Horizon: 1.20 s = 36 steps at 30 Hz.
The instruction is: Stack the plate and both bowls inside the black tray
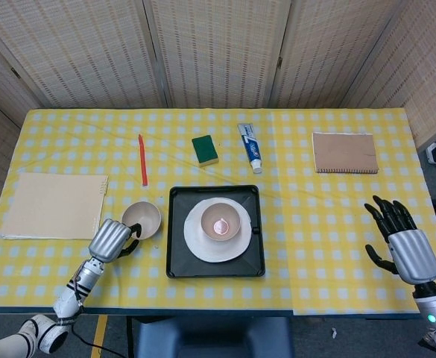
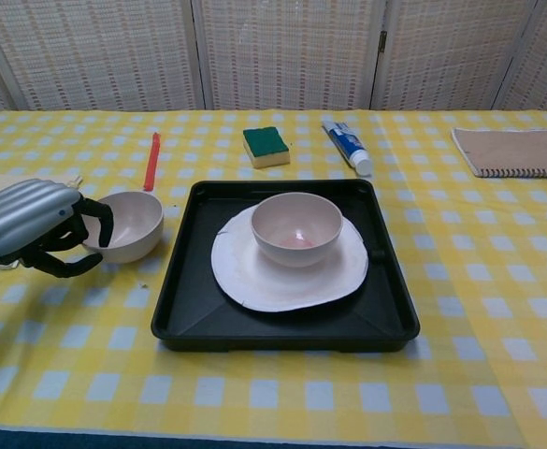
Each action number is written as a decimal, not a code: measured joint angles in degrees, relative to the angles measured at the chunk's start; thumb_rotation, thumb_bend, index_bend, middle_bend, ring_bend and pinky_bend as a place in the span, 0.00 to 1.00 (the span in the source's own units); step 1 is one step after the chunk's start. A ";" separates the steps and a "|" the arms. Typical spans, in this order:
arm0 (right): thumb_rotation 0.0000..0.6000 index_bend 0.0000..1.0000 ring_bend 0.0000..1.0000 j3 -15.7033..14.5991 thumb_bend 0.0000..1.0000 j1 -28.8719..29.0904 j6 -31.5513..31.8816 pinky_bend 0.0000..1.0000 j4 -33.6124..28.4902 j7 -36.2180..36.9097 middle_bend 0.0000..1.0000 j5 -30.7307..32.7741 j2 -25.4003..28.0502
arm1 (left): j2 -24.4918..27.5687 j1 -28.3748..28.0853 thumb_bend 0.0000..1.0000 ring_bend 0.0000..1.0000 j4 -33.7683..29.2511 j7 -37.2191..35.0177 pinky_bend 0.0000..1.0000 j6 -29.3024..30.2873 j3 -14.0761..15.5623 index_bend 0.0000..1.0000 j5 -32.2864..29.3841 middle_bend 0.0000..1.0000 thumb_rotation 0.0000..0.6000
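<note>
Now the left hand (image 2: 32,227) is curling its fingers over the near rim of the loose bowl (image 2: 128,224) at centre left, beside the black tray (image 2: 175,281) carrying the plate (image 2: 245,271) and second bowl (image 2: 296,227). Such a shallow rim pinch risks the bowl tipping or slipping when lifted. At lower right, the right hand (image 1: 402,240) is hanging spread, holding nothing.

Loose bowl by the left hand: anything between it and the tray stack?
Nothing visible. The loose bowl sits on the table just left of the black tray, with bare cloth between them. The left hand is at its rim. The stacked bowl on the plate is open on top.
</note>
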 measured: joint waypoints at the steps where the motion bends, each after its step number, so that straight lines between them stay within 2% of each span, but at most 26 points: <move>1: 1.00 0.00 0.00 0.02 0.40 -0.01 0.00 0.00 0.01 0.01 0.00 0.00 0.01 | -0.14 -0.08 0.42 0.96 0.23 -0.45 1.00 0.26 0.03 0.61 0.16 1.00 1.00; 5: 1.00 0.00 0.00 -0.03 0.40 -0.13 -0.07 0.00 0.11 -0.08 0.00 0.01 -0.02 | -1.12 -0.34 0.44 0.97 2.48 -3.06 1.00 3.17 0.17 0.65 1.40 1.00 1.00; 11: 1.00 0.00 0.00 0.03 0.40 -0.30 0.24 0.00 -0.03 0.16 0.00 -0.18 0.07 | -2.18 -0.67 0.46 0.97 4.76 -5.63 1.00 7.20 -0.23 0.66 2.28 1.00 1.00; 14: 1.00 0.00 0.00 -0.07 0.40 -0.13 -0.20 0.00 0.02 0.11 0.00 -0.36 0.00 | -1.73 -1.51 0.46 0.97 1.92 -5.43 1.00 6.52 -1.40 0.66 1.16 1.00 1.00; 22: 1.00 0.00 0.00 -0.91 0.40 -0.28 0.46 0.00 -0.56 0.25 0.00 -2.21 0.26 | 1.53 -0.45 0.46 0.97 -5.82 1.62 1.00 10.18 -0.79 0.66 2.57 1.00 1.00; 29: 1.00 0.00 0.00 -1.63 0.40 -0.77 1.74 0.00 -1.01 1.10 0.00 -3.92 0.95 | 4.04 -1.02 0.46 0.97 -14.93 10.88 1.00 9.22 -0.56 0.66 3.94 1.00 1.00; 36: 1.00 0.00 0.00 -1.90 0.40 -1.19 2.98 0.00 -1.06 1.64 0.00 -4.88 1.26 | 5.46 -2.54 0.46 0.97 -20.79 17.04 1.00 6.41 -1.36 0.66 3.92 1.00 1.00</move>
